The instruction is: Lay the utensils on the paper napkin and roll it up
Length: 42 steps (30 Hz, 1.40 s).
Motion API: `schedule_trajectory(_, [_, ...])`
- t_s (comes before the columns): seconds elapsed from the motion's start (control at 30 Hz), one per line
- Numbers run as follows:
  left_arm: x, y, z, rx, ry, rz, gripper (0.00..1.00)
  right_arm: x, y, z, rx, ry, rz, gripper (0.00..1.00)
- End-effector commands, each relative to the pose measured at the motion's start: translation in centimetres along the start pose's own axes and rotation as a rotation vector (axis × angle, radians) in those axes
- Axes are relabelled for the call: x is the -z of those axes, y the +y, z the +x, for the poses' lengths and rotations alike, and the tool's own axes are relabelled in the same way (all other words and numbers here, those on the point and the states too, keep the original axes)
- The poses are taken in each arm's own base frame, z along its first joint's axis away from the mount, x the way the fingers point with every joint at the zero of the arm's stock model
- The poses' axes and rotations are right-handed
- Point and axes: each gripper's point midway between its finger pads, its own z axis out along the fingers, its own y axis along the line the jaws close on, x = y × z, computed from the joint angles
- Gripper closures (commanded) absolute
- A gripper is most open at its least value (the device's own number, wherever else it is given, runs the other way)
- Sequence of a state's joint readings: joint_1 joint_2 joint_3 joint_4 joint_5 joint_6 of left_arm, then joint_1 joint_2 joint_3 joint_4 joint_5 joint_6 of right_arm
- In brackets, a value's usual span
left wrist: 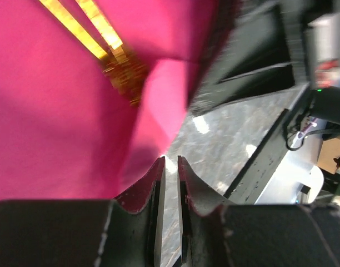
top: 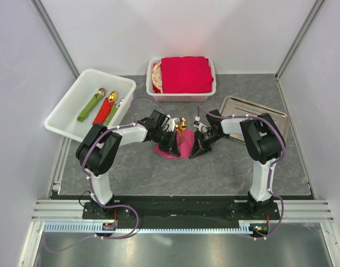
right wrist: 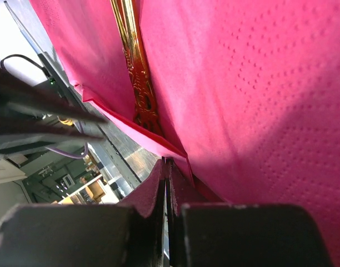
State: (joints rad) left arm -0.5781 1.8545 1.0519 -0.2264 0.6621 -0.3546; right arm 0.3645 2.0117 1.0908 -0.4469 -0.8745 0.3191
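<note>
Tech: Left tool (left wrist: 170, 160) fingers fill the bottom of the left wrist view. State?

Ref: Its jaws stand a narrow slit apart, with grey tabletop (left wrist: 214, 150) showing through. A fold of the paper napkin (left wrist: 64, 122) reaches the fingertip on the left of that view. Whether it is pinched cannot be told.

Tech: Right tool (right wrist: 166, 164)?

Ref: Closed to a hairline, with the napkin's lower edge running into the tips. Judged to be a grip on the sheet.

Tech: Location of the work items?

Ref: The napkin sits mid-tabletop between both tools, its near edge raised. The utensils (right wrist: 138, 72) lie inside the fold, gold handles side by side. Gold ends show above the napkin's far edge in the top view.

Tech: Progress?

Ref: Placement appears complete. Rolling is in hand but not finished: the sheet is open enough to expose the handles, and no closed bundle exists.

Tech: Edges and clearance?

Ref: Both tools are near each other across the sheet, so room between them is tight. Open tabletop lies on the near side of the napkin. The basket (top: 181, 97) of red napkins (top: 186, 74) stands beyond, the metal tray (top: 250, 105) to the right and the white bin (top: 67, 105) to the left. All are well apart from the napkin.
</note>
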Motion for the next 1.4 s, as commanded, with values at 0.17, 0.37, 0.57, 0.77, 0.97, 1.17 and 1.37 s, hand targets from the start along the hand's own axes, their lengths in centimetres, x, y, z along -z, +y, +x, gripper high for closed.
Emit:
schedule_trajectory(0.17, [0.7, 3.2, 0.9, 0.114, 0.04, -0.074, 0.79, -0.5, -2.1, 0.4, -0.015, 0.002, 0.061, 0.96])
schedule_trajectory(0.37, [1.3, 3.5, 1.2, 0.102, 0.039, -0.079, 0.78, -0.6, -2.2, 0.5, -0.015, 0.005, 0.061, 0.97])
schedule_trajectory(0.57, [2.4, -0.8, -2.2, -0.033, -0.076, 0.048, 0.74, -0.4, -2.0, 0.5, -0.013, 0.002, 0.054, 0.97])
schedule_trajectory(0.77, [1.4, -2.5, -3.8, -0.055, -0.099, 0.089, 0.73, -0.4, -1.8, 0.4, -0.011, 0.001, 0.048, 0.96])
schedule_trajectory(0.97, [-0.1, 0.1, -3.9, 0.011, -0.096, 0.019, 0.76, -0.2, -1.4, 0.4, -0.001, -0.002, 0.038, 0.96])
schedule_trajectory(1.17, [-0.7, 1.6, -3.5, 0.038, -0.085, -0.017, 0.8, 0.0, -1.3, 0.5, 0.001, -0.006, 0.04, 0.96])
schedule_trajectory(1.37, [-1.2, 2.8, -2.9, 0.061, -0.062, -0.047, 0.84, 0.3, -0.1, 0.3, 0.023, -0.014, 0.008, 0.94])
